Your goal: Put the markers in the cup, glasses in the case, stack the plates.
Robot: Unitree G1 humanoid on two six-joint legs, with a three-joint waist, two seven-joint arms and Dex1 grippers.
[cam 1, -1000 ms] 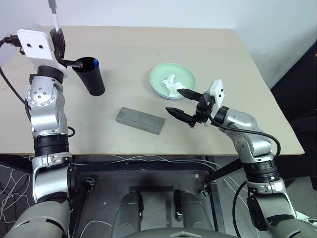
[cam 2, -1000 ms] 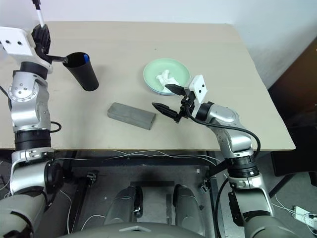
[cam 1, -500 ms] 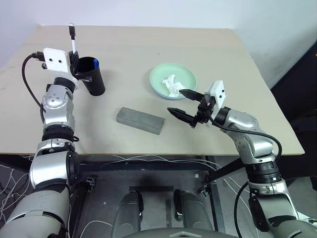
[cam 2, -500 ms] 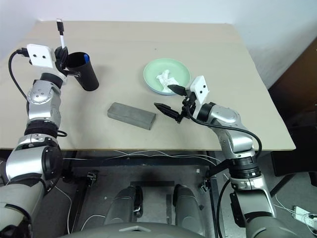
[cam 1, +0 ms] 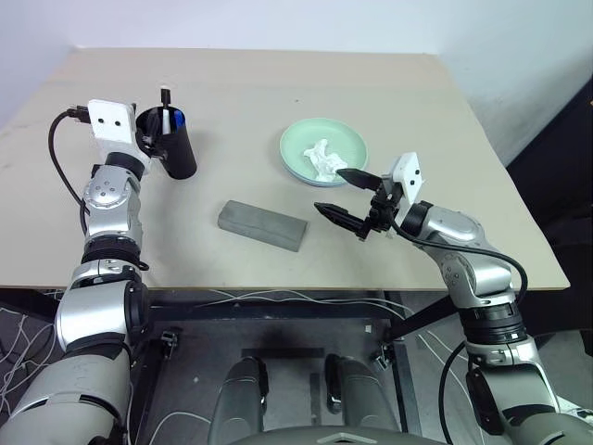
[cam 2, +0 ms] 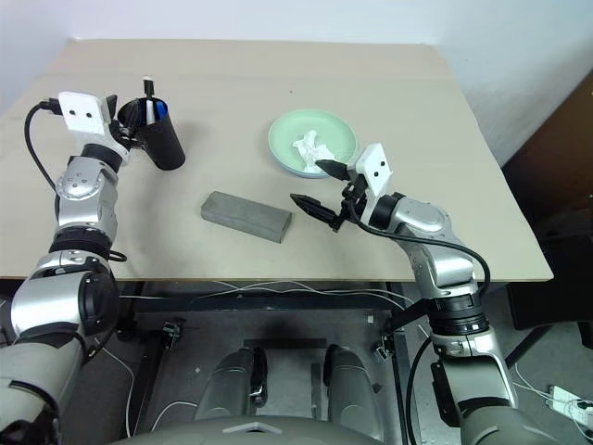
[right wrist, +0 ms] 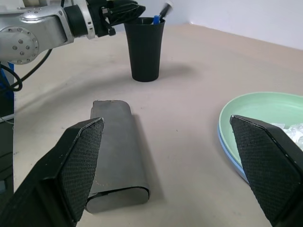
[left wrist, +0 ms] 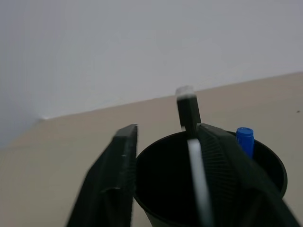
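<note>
Two thin markers, one white, one blue, upright in tall matte black cup (cam 1: 176, 146) near beige wooden table's (cam 1: 278, 83) left edge, plain white wall behind. Left gripper (left wrist: 163, 163) parted at the rim, grasping nothing. Grey fabric case (cam 1: 262, 225) near front edge. Stacked mint-on-blue plates (cam 1: 301, 148) mid-table, holding crumpled white tissue (cam 1: 321, 158). Right gripper (cam 1: 341, 195) spread wide, empty.

Both eye views: from the head, looking forward and down over the whole beige wooden table (cam 1: 278, 93), almost the same scene. Left wrist view: very close, level, into the tall black tapered cup (left wrist: 208, 189). Right wrist view: low over the tabletop, facing the flat grey fabric case (right wrist: 116, 156) and the same cup farther off.
</note>
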